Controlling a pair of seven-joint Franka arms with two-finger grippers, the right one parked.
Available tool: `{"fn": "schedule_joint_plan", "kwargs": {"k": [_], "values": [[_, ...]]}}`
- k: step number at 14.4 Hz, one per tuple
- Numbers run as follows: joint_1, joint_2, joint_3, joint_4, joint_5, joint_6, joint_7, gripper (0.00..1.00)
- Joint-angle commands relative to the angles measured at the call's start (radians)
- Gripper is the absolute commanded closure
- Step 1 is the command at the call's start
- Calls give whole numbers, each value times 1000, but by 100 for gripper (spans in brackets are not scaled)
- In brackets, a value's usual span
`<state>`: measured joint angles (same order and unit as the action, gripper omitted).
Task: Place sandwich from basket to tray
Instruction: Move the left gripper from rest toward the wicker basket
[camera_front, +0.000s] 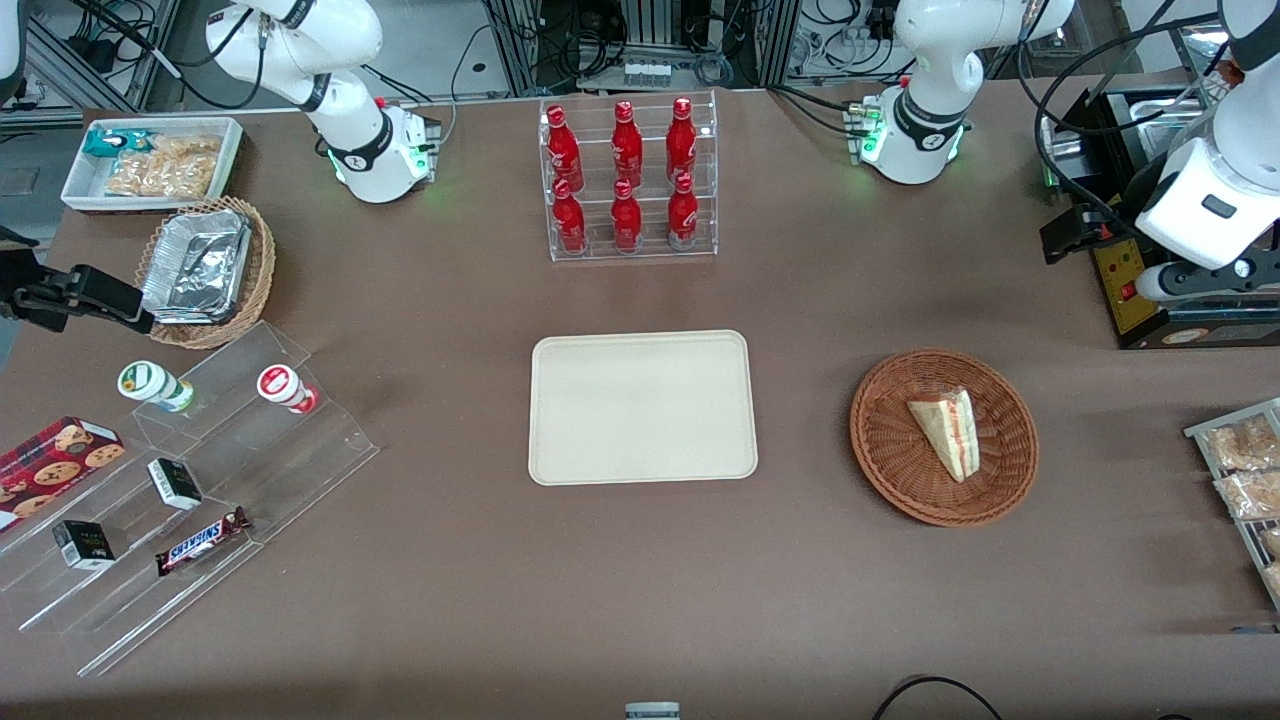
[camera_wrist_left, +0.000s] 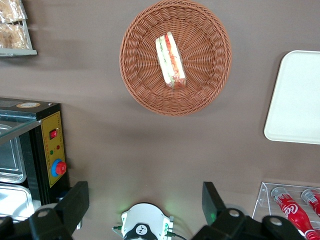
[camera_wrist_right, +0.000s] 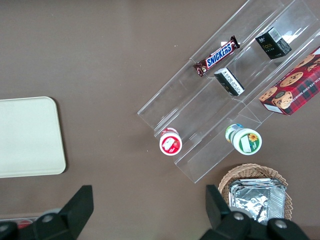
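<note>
A: Front view first. Where's the sandwich (camera_front: 948, 432)?
B: In the basket (camera_front: 890, 450), lying on its side, toward the working arm's end of the table. Tray (camera_front: 642, 408) sits mid-table, bare, well apart from the basket.
A: Gripper?
B: Up high by the black machine (camera_front: 1150, 290), farther from the camera than the basket. The black fingers show beside the arm's white body there.
A: Other stuff?
B: Bottle rack (camera_front: 630, 180) farther from the camera than the tray.
A: Left wrist view?
B: Looks straight down. Sandwich (camera_wrist_left: 171, 61) in the middle of the basket (camera_wrist_left: 145, 85), filling edge up. Gripper (camera_wrist_left: 145, 212) hangs above bare table, fingers (camera_wrist_left: 75, 202) spread wide, holding nothing. Tray (camera_wrist_left: 295, 100) corner showing, machine (camera_wrist_left: 45, 145) beside.
A: Right wrist view?
B: Only the tray (camera_wrist_right: 30, 137) edge, clear steps (camera_wrist_right: 215, 100) with snacks, foil basket (camera_wrist_right: 255, 200).
</note>
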<state>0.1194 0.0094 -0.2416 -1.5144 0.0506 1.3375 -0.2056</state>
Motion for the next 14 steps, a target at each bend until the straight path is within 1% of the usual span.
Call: {"fn": "schedule_joint_plan", "kwargs": {"k": [1, 6, 8, 9, 10, 11, 12, 14], "values": [[-10, -2, 8, 3, -8, 0, 9, 0], [0, 69, 18, 5, 5, 0, 11, 0], [23, 136, 25, -4, 6, 3, -11, 0], [34, 171, 31, -7, 8, 12, -58, 0], [37, 210, 33, -9, 8, 41, -113, 0], [39, 234, 35, -18, 15, 83, -129, 0], [37, 247, 35, -58, 31, 138, -133, 0], [37, 238, 35, -189, 37, 305, -165, 0]]}}
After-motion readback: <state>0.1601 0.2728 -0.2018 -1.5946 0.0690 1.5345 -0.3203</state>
